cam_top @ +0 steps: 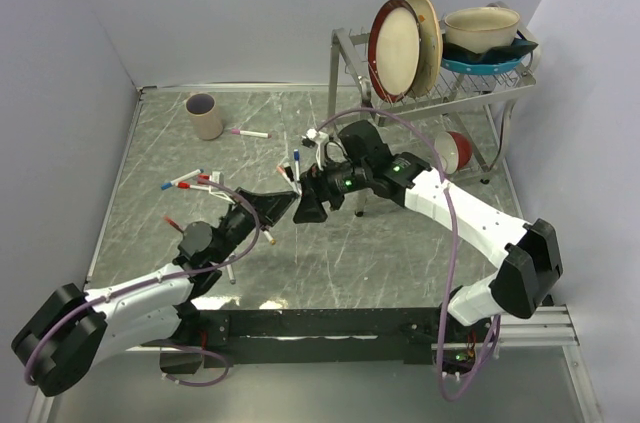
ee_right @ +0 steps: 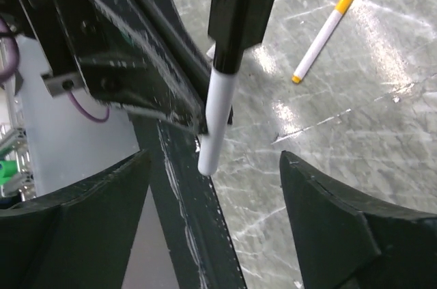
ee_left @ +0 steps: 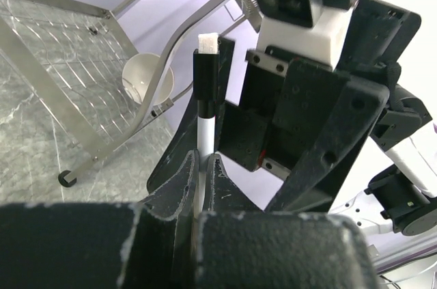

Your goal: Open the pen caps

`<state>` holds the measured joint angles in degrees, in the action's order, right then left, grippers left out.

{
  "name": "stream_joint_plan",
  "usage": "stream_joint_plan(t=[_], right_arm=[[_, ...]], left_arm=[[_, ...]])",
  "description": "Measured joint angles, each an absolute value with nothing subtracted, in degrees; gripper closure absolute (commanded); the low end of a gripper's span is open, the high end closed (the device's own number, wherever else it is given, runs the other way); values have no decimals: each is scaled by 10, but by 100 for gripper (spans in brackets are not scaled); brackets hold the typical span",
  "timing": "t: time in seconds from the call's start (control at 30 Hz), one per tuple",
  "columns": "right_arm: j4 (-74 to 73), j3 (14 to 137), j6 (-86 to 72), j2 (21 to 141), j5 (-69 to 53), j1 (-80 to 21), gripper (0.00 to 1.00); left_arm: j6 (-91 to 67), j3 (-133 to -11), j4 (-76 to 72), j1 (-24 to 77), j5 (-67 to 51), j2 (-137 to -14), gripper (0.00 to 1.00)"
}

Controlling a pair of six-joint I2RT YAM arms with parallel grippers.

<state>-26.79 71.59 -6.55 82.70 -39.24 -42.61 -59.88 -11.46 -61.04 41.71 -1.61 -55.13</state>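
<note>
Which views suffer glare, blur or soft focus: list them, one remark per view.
Top external: even light, sharp, mild sheen on the table. Left wrist: the left gripper fills the bottom, dark and blurred; the black cap is sharp. Right wrist: glare on the table beside the yellow-capped pen; the right gripper is dark and soft-edged.

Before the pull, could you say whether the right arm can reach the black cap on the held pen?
Probably yes: the black cap stands clear beyond the left fingers, and the right fingers are open with nothing between.
</note>
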Motion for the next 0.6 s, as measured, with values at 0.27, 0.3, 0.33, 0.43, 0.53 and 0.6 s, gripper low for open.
stream_joint_plan(t=[0.27, 0.3, 0.33, 0.43, 0.53, 0.6], right_arm=[[-245, 723, -95, 841, -390, -426, 76], [-243, 723, -98, 842, -390, -426, 82], [-241, 723, -100, 843, -391, -426, 89], [-240, 723, -103, 843, -392, -427, 100], [-236, 723, -98, 843, -395, -428, 100], [-235, 720, -87, 843, -397, -428, 100]], left_arm=[[-604, -111, -620, 420, -16, -552, 99], [-606, -109, -619, 420, -16, -550, 99], [-605, -108, -618, 420, -14, -549, 99], [-606, -106, -615, 420, -11, -545, 77], [-608, -106, -601, 420, -6, -533, 31], [-605, -107, -575, 421, -3, -513, 19]])
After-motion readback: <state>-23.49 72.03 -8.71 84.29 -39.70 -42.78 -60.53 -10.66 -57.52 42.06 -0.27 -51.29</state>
